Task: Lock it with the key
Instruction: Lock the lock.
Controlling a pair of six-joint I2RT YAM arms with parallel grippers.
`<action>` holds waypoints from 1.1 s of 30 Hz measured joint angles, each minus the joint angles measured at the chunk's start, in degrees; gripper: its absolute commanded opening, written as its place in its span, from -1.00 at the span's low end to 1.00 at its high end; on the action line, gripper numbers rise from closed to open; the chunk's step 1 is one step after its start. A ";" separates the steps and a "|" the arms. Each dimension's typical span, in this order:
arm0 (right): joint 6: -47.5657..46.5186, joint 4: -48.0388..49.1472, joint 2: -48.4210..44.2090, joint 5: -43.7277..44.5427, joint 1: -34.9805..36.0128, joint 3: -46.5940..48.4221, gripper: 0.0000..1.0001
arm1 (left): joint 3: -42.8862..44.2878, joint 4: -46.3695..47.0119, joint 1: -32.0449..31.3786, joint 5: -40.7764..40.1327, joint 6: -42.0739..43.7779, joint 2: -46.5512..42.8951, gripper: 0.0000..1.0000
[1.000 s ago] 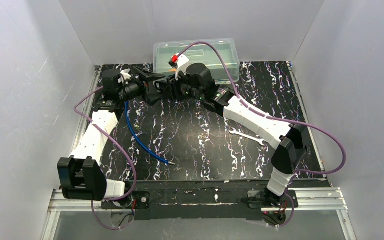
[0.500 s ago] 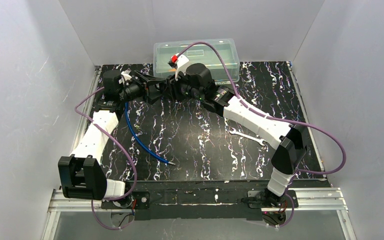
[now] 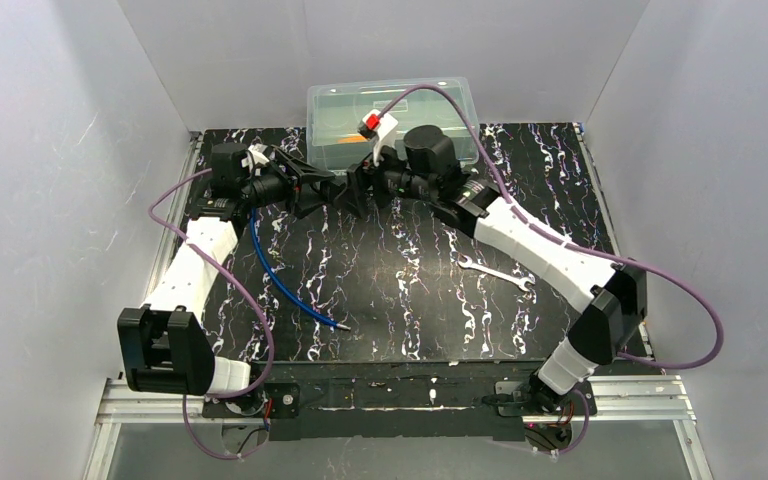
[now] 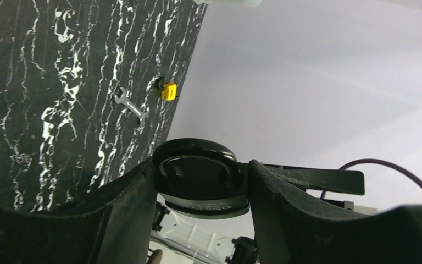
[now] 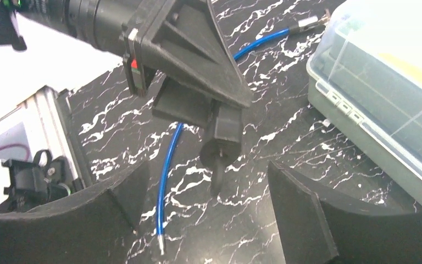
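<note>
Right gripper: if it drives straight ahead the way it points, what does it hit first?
Most likely the small dark object held by the left gripper, dead ahead between the open fingers of the right gripper. The depth is unclear from these views.

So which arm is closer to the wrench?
The right arm. Its forearm passes right beside the wrench. The left arm runs along the left edge of the table, far across from the wrench.
</note>
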 measured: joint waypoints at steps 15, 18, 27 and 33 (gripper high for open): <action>1.84 -0.46 -3.48 -12.10 -4.34 -8.52 0.26 | 1.37 -6.80 0.00 0.80 10.42 -0.02 -0.98; 3.02 0.64 -3.40 -13.18 -3.89 -9.20 0.19 | 1.37 -6.84 0.00 0.76 10.73 -0.02 -0.98; 5.04 2.25 -1.72 -13.17 -3.07 -9.30 -0.04 | 1.37 -6.95 0.00 0.63 11.15 -0.02 -0.98; 5.83 2.62 0.03 -12.32 -2.64 -9.30 -0.40 | 1.37 -6.97 -0.02 0.59 11.15 -0.02 -0.98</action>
